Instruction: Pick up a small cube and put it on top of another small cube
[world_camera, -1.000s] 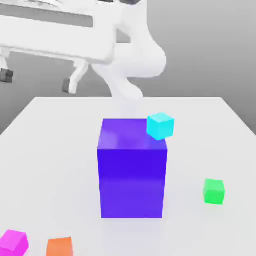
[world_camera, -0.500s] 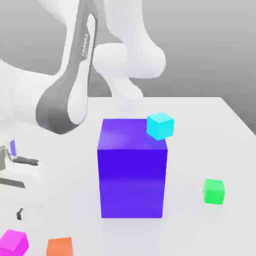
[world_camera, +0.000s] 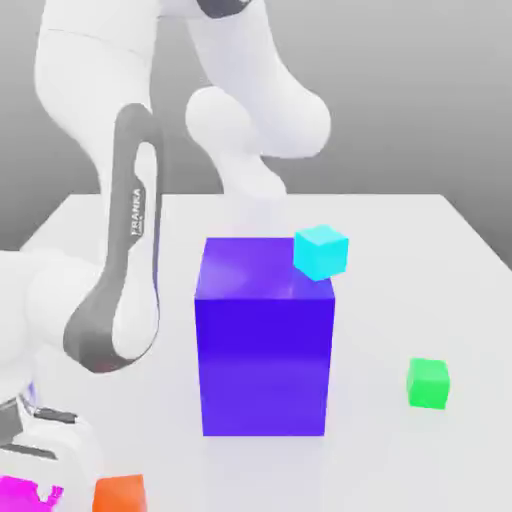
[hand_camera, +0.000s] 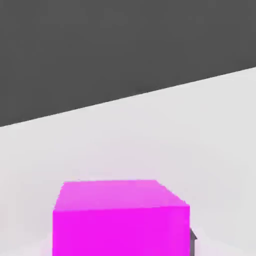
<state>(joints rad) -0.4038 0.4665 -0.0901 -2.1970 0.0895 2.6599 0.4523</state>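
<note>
The pink cube (world_camera: 25, 493) sits on the white table (world_camera: 420, 260) at the near corner on the exterior view's left, and it is largely hidden there — the white hand of the arm (world_camera: 125, 290) covers its upper part and the picture's edge cuts its lower part. The gripper (world_camera: 30, 480) is low over this cube, but its fingers are masked by the hand's housing, so whether they are spread or closed cannot be told. In the hand view the pink cube (hand_camera: 120, 217) looms close, its lower part cut off, with a sliver of dark finger (hand_camera: 192, 239) just beside one edge; the other side shows no finger. The orange cube (world_camera: 120, 493) lies just beside the pink one, also cut by the edge. The big purple-blue block (world_camera: 265, 340) stands mid-table and carries the cyan cube (world_camera: 321, 251), which lies on top at its right edge. The green cube (world_camera: 428, 383) sits well apart toward the exterior view's right. Compared with half a second ago the hand has dropped lower — it then hung above the pink cube, which showed whole — and the forearm stands more upright; the cubes and block have not shifted.
</note>
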